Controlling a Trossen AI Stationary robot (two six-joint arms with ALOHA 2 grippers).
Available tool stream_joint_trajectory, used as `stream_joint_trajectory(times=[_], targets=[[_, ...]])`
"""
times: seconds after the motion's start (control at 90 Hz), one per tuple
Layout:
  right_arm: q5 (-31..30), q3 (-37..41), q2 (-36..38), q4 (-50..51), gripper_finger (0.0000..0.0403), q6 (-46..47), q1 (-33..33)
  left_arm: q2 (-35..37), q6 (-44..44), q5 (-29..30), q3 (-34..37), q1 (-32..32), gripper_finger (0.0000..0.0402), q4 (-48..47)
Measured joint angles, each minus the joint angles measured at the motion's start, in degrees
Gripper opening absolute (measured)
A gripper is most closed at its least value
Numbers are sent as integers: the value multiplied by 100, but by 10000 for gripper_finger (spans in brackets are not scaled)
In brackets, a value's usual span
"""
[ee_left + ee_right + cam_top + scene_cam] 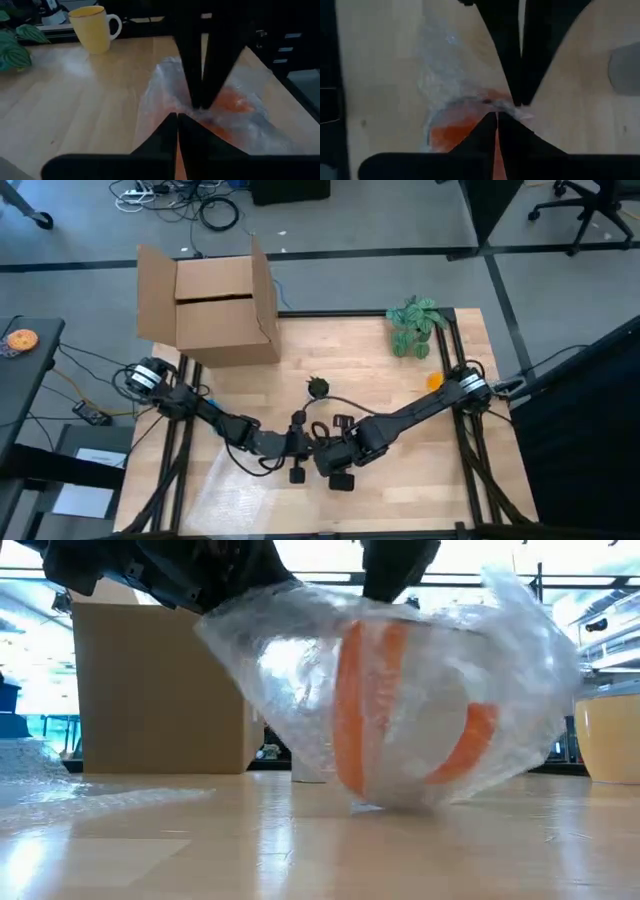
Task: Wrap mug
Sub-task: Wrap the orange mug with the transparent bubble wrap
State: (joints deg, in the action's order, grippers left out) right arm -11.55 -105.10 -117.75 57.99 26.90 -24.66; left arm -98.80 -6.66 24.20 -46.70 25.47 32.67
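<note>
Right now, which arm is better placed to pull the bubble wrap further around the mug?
Hard to call. Both the left pincer and the right pincer are shut on the bubble wrap over the orange-and-white mug.

Two dark jointed arms with silver-banded shoulder joints; black cables looping alongside; tapered black fingers (165, 135).

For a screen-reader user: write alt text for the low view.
A white and orange mug wrapped in clear bubble wrap sits on the wooden table, dark robot arms reaching it from above. A cardboard box stands behind, a yellow mug at the right edge.
</note>
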Motion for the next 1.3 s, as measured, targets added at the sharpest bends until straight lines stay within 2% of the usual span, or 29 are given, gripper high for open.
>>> stream_joint_trajectory(times=[0.211, 0.544, 0.789, 1.067, 1.3], targets=[[-292, 73, -296, 137, 1, -70, 53, -5, 0, 59, 4, -17, 0, -69], [-577, 415, -323, 340, 1, -105, 159, -5, 0, -43, 4, -4, 0, -48], [-372, 688, -317, 157, 0, -243, 168, 91, 9, 16, 4, 2, 0, -162], [18, 514, -74, 354, 0, -267, 168, 94, -117, 339, 4, 2, 0, -776], [-2, 405, 153, 665, 0, -259, 164, 98, -131, 355, 4, 2, 0, -816]])
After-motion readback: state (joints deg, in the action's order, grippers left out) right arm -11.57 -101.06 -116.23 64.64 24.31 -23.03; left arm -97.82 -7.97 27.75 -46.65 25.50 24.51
